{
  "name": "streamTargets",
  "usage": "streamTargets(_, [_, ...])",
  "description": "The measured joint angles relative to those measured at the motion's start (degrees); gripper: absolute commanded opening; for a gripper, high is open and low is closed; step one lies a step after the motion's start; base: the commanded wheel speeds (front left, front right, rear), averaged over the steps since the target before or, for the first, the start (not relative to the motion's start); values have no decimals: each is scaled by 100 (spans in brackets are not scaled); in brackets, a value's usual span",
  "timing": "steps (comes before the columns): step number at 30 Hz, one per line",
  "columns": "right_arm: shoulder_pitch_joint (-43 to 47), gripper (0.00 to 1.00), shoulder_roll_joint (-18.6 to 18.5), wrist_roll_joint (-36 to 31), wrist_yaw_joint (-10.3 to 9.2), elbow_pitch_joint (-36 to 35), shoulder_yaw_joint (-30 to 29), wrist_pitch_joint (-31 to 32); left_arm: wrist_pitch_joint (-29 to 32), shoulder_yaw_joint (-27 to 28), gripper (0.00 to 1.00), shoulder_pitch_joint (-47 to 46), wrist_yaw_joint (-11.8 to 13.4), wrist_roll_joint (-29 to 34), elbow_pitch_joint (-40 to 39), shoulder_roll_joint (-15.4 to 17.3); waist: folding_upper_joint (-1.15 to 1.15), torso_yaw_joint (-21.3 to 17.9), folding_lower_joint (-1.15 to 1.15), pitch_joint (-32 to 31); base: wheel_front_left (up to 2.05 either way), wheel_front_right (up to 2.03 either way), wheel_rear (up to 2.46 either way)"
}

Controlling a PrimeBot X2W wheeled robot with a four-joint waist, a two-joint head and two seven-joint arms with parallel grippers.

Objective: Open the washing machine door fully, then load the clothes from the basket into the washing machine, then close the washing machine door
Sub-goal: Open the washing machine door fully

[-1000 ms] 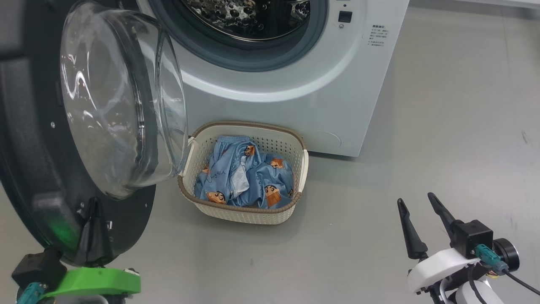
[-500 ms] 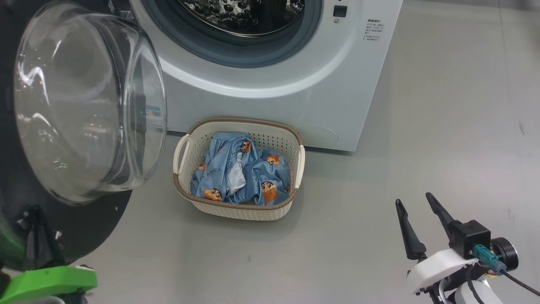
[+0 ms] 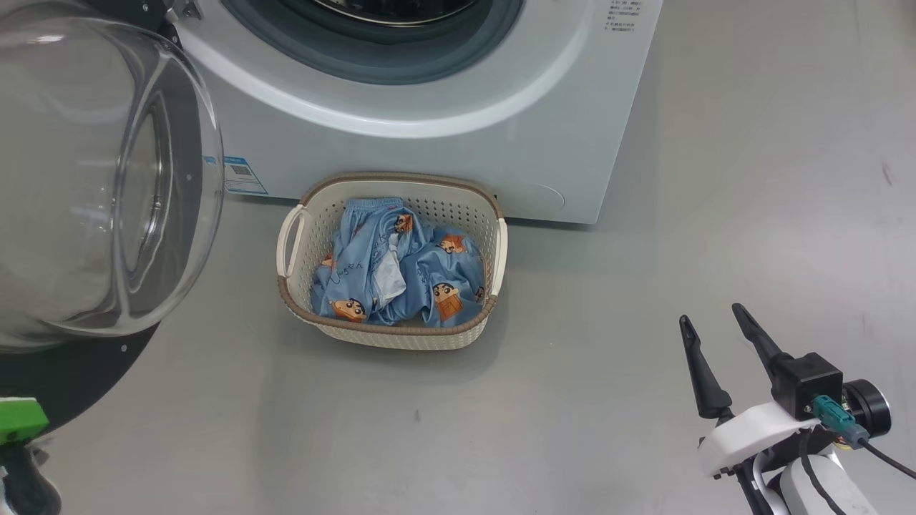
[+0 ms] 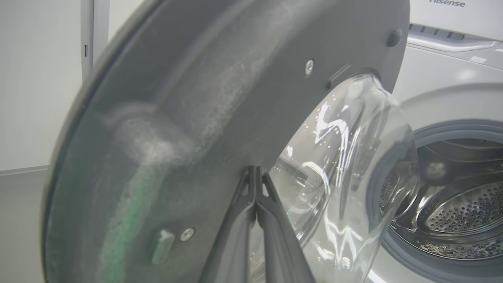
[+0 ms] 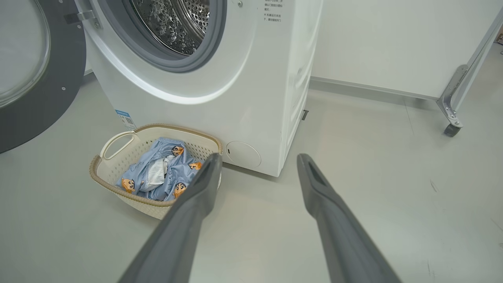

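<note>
The washing machine door [image 3: 93, 186] has swung further toward the left edge of the head view. A second ago its glass bowl overlapped the basket's left handle. Now it stands apart from the basket [image 3: 393, 337], uncovering a blue label sticker [image 3: 240, 175] on the washing machine [image 3: 444, 150]. The camera has shifted too. The left gripper [image 4: 256, 173], fingers pressed together, has its tips at the door's dark inner rim. The right gripper [image 3: 710, 315] hangs at lower right, jaws spread and empty. The clothes [image 3: 401, 272] lie bunched in the basket, mid-frame.
</note>
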Motion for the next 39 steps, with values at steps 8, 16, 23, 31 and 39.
streamTargets(8, [-57, 100, -32, -33, 16, -8, -37, 0, -1, 372, 0, -350, 31, -69, 302, 132, 0, -75, 0, 155, 0, 0, 0])
streamTargets(16, [-121, 100, -87, -42, 16, -52, -82, 0, -1, 659, 0, -736, 30, -115, 734, 334, 0, -119, 0, 330, 0, 0, 0])
streamTargets(23, [-221, 100, -118, -74, 16, -81, -89, 0, -2, 907, 0, -1046, 31, -149, 1031, 483, 0, -139, 0, 477, 0, 0, 0])
streamTargets(31, [-237, 100, -143, -88, 16, -82, -107, 0, -5, 1113, 0, -1310, 31, -25, 1299, 602, 0, -174, 0, 564, 0, 0, 0])
streamTargets(39, [-238, 100, -140, -89, 15, -77, -124, 0, -5, 1193, 0, -1408, 24, 153, 1378, 678, 0, -189, 0, 560, 0, 0, 0])
